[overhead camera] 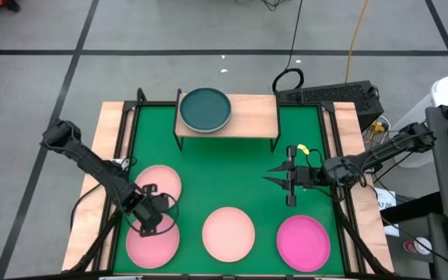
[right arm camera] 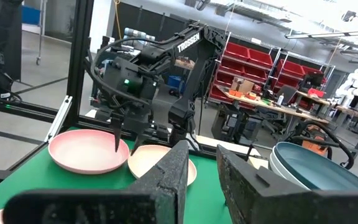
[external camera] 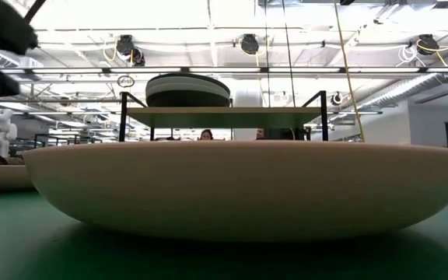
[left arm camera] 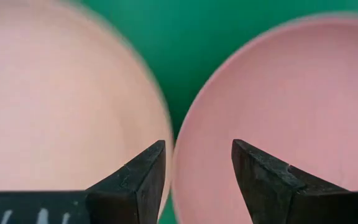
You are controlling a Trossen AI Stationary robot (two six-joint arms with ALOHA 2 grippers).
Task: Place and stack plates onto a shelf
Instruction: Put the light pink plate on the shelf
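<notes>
From above, the left hand (overhead camera: pixel 149 218) hangs open over two pink plates at the bench's (overhead camera: pixel 232 167) front left, the nearer plate (overhead camera: pixel 152 239) and the farther plate (overhead camera: pixel 160 183). The right hand (overhead camera: pixel 285 177) waits mid-bench, fingers parted. The shelf (overhead camera: pixel 247 117) already carries a teal-topped stack (overhead camera: pixel 205 109).

Down low, that stack (external camera: pixel 187 90) sits left of centre on the shelf.

The left wrist view shows the fingers (left arm camera: pixel 138 177) straddling the green gap between two smooth, shallow rims. Best bet: settle over one rim only, then pinch.
</notes>
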